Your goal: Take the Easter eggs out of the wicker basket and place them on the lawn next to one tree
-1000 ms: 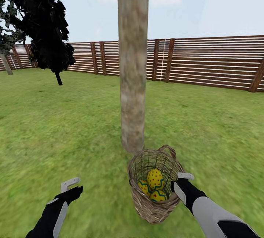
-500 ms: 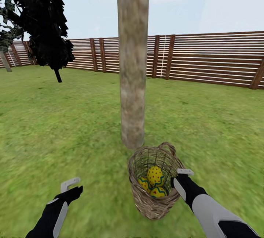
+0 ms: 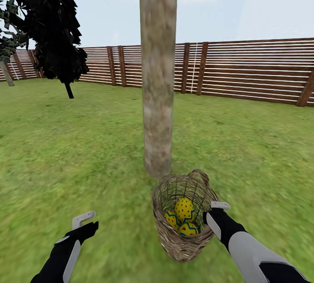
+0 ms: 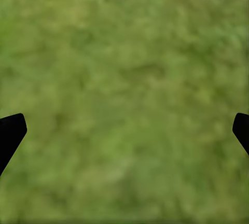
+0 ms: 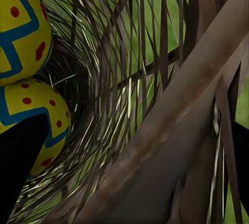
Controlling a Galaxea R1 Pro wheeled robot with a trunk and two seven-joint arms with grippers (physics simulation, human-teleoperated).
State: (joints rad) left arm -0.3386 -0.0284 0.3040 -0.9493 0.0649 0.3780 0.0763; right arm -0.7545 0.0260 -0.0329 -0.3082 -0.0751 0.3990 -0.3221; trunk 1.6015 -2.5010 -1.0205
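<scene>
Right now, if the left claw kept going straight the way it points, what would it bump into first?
Just the lawn. The left claw is open and points at bare grass, with nothing between its tips. How far away the grass is can't be told.

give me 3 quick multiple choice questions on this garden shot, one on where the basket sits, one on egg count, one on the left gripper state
1. Where is the basket?
A. against the fence
B. on the grass by the tree trunk
C. under the dark conifer

2. How many eggs lie in it?
A. one
B. three
C. five

3. The left gripper is:
A. open and empty
B. shut on an egg
C. holding the basket

Answers: 1 B, it sits just before the trunk. 2 B, three yellow eggs show inside. 3 A, its fingers stand apart over bare grass.
</scene>
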